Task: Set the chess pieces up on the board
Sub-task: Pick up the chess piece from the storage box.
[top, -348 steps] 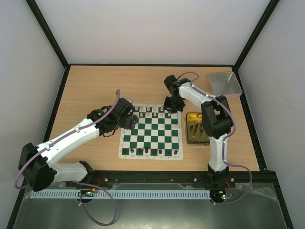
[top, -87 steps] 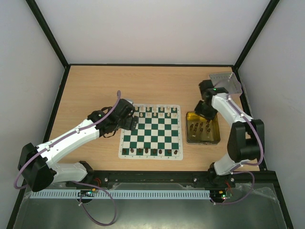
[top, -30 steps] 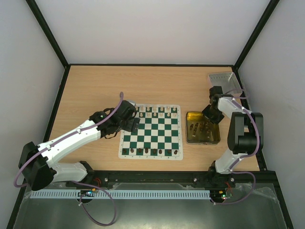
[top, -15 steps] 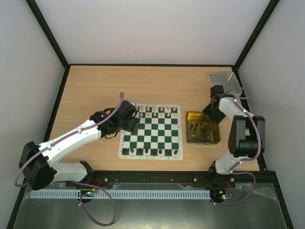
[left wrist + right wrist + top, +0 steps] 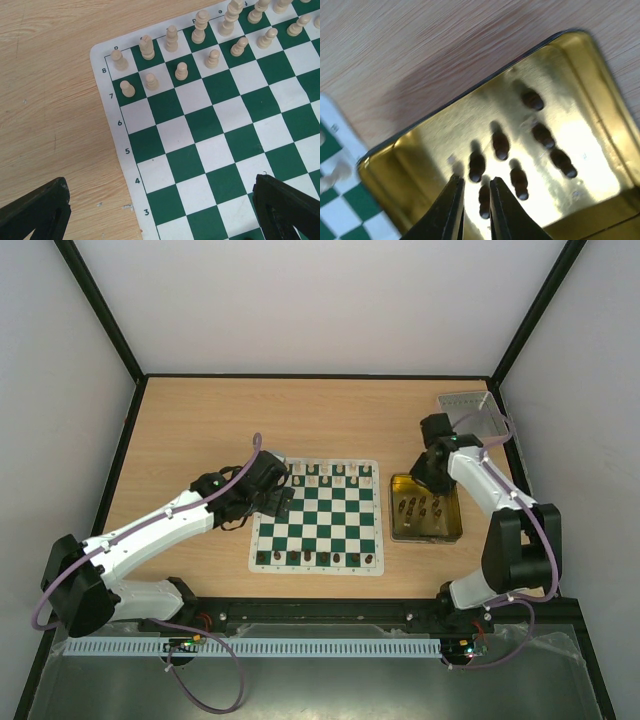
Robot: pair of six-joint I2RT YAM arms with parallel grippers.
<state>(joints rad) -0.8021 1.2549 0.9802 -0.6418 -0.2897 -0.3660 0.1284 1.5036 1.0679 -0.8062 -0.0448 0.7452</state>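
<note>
The green and white board (image 5: 315, 520) lies mid-table. Cream pieces (image 5: 325, 475) fill its far rows and dark brown pieces (image 5: 315, 558) its near row. Several dark brown pawns (image 5: 420, 505) stand in the yellow tray (image 5: 455, 530). My right gripper (image 5: 425, 477) hovers over the tray's far left part. In the right wrist view my right gripper (image 5: 476, 179) has its jaws narrowly apart, with one pawn (image 5: 484, 196) showing below the gap and others (image 5: 500, 144) beside it. My left gripper (image 5: 272, 498) is wide open and empty over the board's left edge (image 5: 225, 130), near cream pawns (image 5: 181, 71).
A grey rectangular tray (image 5: 470, 405) sits at the far right corner of the table. The yellow tray's wall (image 5: 415, 200) rises just left of my right fingers. The board's corner (image 5: 330, 215) shows beyond it. Black frame rails edge the table.
My right gripper has swung left from the tray's far right corner, near the grey tray, to above the pawns in the yellow tray. My left arm has barely moved.
</note>
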